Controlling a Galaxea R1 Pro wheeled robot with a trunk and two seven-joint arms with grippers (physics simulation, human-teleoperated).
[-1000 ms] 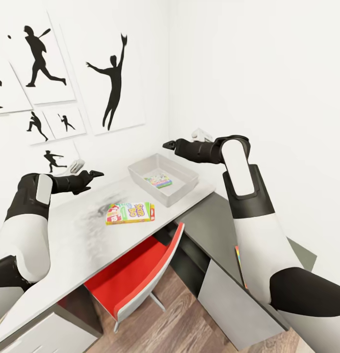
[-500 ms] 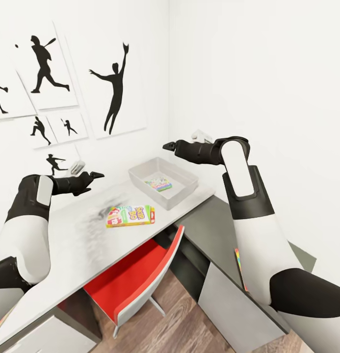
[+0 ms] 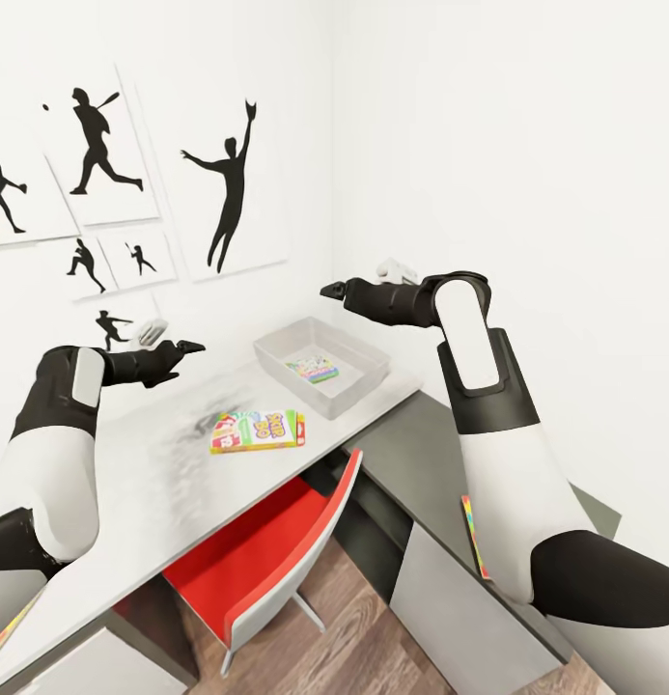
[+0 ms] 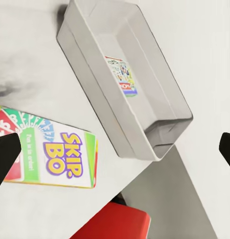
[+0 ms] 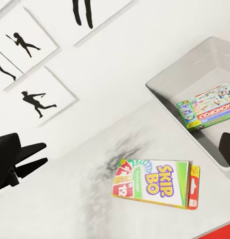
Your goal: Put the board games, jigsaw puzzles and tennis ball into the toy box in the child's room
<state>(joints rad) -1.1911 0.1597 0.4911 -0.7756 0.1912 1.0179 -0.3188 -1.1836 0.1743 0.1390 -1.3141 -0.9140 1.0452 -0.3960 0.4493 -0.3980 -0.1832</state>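
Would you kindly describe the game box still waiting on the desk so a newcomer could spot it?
On the light grey table, find the pale toy box near the corner. Just outside it, above the red chair, lies the flat green-and-red Skip-Bo box; the Monopoly box sits inside the bin.

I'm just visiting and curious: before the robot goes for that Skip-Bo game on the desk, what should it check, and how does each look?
1. Skip-Bo box lying flat on the table, nothing on it: ok.
2. Left gripper empty, fingers apart: ok.
3. Right gripper empty: ok; open or shut: cannot tell.
4. Toy box has room beside the Monopoly box: ok.
5. Red chair clear of the arms: ok.
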